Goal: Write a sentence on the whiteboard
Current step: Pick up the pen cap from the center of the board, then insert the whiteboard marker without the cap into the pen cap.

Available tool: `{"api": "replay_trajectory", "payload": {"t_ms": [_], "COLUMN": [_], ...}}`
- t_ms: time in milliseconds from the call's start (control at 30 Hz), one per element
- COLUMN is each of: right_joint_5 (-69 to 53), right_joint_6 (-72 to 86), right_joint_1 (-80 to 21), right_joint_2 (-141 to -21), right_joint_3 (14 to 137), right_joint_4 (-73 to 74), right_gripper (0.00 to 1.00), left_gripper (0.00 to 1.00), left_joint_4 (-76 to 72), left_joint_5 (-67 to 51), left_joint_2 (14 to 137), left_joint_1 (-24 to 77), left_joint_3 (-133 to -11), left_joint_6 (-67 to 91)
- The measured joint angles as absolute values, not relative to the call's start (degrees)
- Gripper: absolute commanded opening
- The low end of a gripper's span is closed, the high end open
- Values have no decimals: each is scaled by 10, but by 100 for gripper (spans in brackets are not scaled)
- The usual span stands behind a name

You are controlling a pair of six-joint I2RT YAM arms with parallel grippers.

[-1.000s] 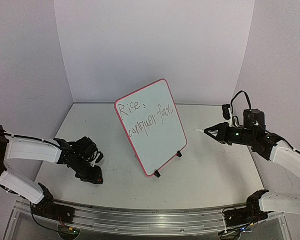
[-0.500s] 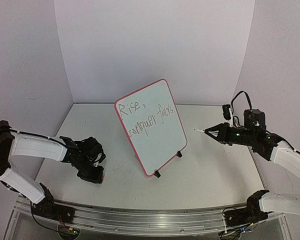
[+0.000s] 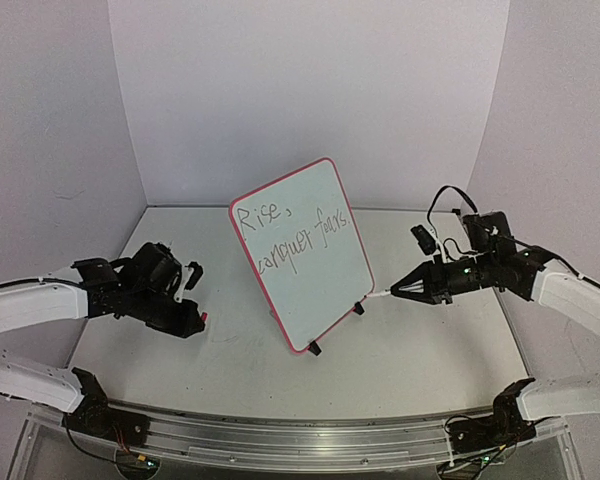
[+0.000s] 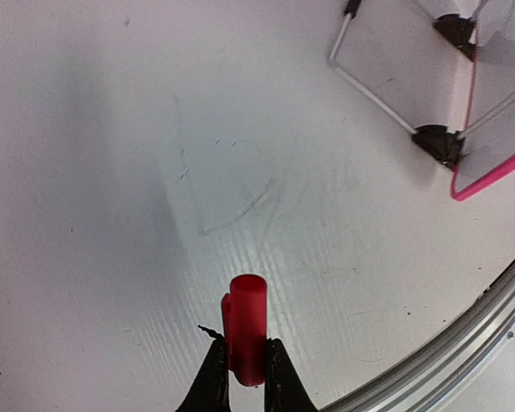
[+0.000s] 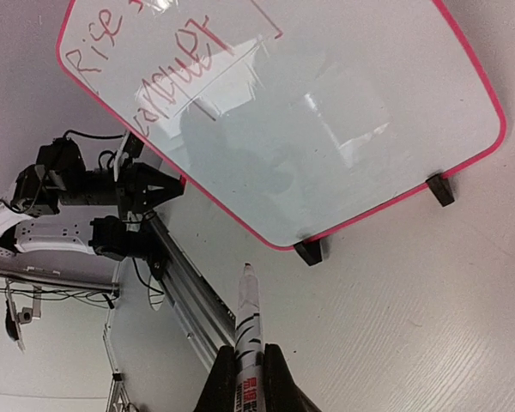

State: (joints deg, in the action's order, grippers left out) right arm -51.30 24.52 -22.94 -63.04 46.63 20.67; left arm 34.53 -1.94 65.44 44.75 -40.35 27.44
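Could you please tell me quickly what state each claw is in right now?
Left claw: closed, holding the red cap.
Right claw: closed, holding the marker, which is uncapped.

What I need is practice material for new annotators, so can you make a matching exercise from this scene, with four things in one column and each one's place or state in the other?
Column A
1. red cap
2. marker
3. whiteboard
4. sentence

Column B
a. propped up on small black feet
b. pinched between the left fingers
c. handwritten in two lines across the board's upper part
d. pinched between the right fingers, uncapped tip pointing towards the board

Pairs: 1-b, 2-d, 3-a, 4-c
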Motion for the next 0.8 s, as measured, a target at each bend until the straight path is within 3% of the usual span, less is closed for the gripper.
{"api": "replay_trajectory", "payload": {"t_ms": [167, 467, 800], "right_joint_5": [-561, -562, -558], "right_joint_6": [237, 245, 297], "right_joint_1": [-260, -351, -442], "right_joint_2": [-654, -711, -798], "right_joint_3": [489, 543, 557], "right_joint_4": [243, 238, 160], "right_gripper": [0, 0, 0], "left_gripper": [0, 0, 0], "left_joint_4": [351, 386, 369], "left_joint_5": [-61, -209, -236], "left_joint_2": [607, 570, 655], "left_joint_1": [448, 473, 612], "left_joint_3": [-466, -474, -530], "left_joint_6": [214, 145, 135]}}
